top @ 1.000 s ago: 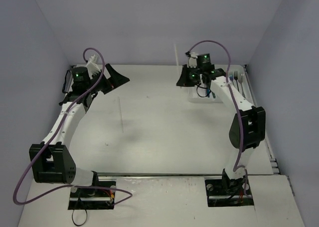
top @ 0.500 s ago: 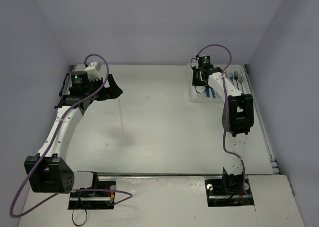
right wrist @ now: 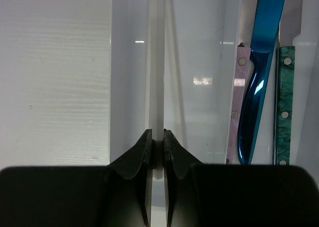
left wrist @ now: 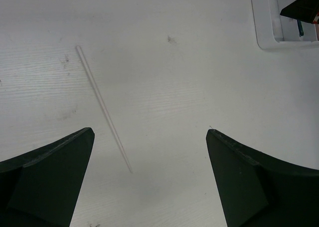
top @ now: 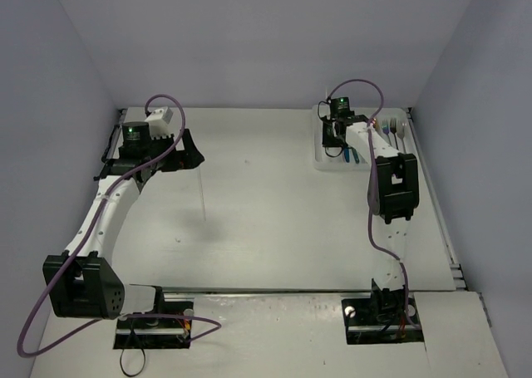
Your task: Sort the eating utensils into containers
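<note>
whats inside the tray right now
A blue utensil between a pink knife and a teal knife. The right gripper holds a stick along another slot. Its body hides part of the tray's left side.

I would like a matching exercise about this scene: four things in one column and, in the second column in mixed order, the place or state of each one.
Column one
1. left gripper
2. right gripper
3. loose pale stick
4. blue utensil

Column two
A. lying in a compartment of the tray
B. open, holding nothing
C. lying flat on the table
D. shut on a thin held stick

Pairs: 1-B, 2-D, 3-C, 4-A
</note>
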